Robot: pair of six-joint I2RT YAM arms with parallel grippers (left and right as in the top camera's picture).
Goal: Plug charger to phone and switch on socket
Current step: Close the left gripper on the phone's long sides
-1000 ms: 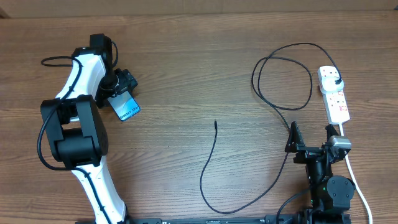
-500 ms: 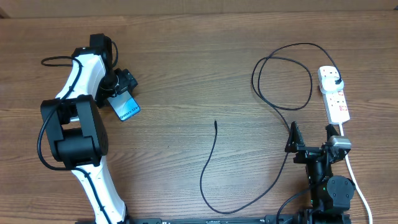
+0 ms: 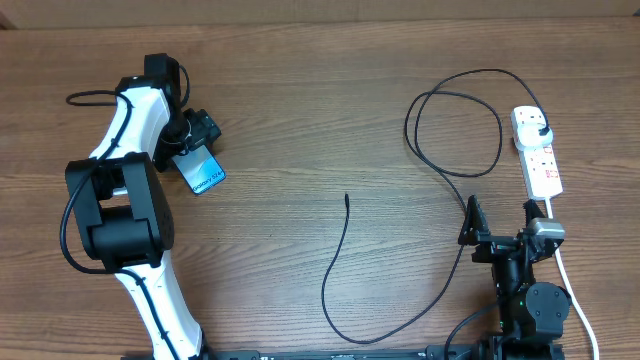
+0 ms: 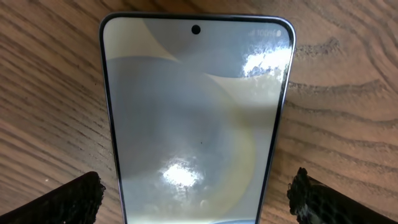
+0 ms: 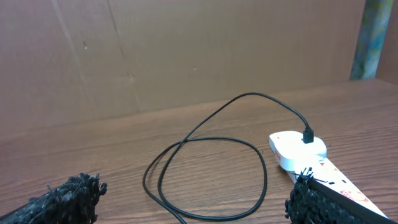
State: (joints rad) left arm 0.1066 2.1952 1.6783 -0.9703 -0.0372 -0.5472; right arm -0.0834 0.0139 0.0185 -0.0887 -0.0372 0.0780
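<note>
Nothing moved; phone (image 4: 196, 118) bottom is cut off between left fingers (image 4: 62, 202).

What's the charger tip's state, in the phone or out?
Out. The charger tip lies on the table, well apart from the phone.

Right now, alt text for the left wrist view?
A phone lies screen up on a wood table, filling most of the frame, its camera hole at the top and glare on the glass. The left jaws stand open, one black tip at each lower corner, either side of the phone and not touching it.
</note>
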